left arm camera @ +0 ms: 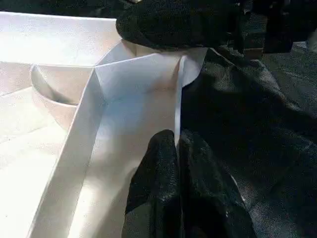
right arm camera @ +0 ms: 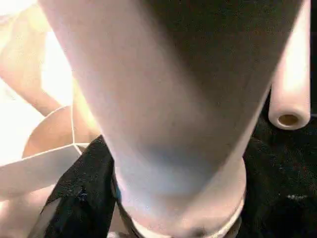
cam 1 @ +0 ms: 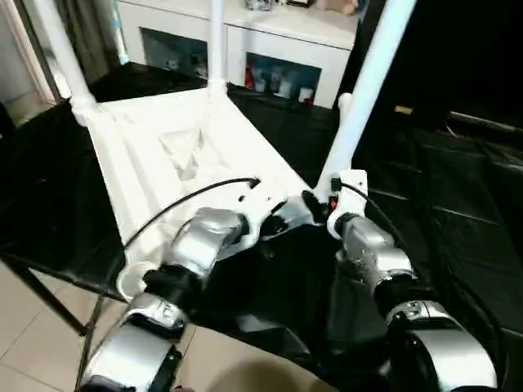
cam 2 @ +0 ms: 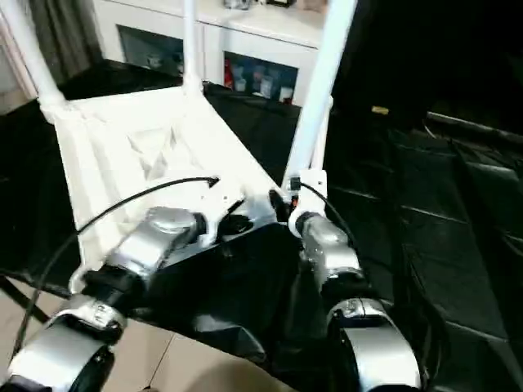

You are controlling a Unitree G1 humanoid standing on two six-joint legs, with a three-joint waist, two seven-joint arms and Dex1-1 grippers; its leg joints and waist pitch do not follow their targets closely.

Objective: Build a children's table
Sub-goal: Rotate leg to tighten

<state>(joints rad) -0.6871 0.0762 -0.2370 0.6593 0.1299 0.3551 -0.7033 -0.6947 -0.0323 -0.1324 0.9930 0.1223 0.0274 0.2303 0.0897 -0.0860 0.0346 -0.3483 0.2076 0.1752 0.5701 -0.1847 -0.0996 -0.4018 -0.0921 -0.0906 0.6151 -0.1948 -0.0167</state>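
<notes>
White ribbed plastic tabletop (cam 1: 163,155) lies underside-up on the black-covered bench (cam 1: 458,204), two white tubular legs (cam 1: 216,41) already upright in the far sockets. My left gripper (left arm camera: 176,144) is pinched on the near rim wall, steadying it. My right gripper (cam 1: 323,204) sits at the base of the third white tubular leg (cam 1: 368,90), at the near right corner; can't tell its finger state. Judgement: keep that leg plumb over the socket, press straight down, hold the rim firm against tipping.
</notes>
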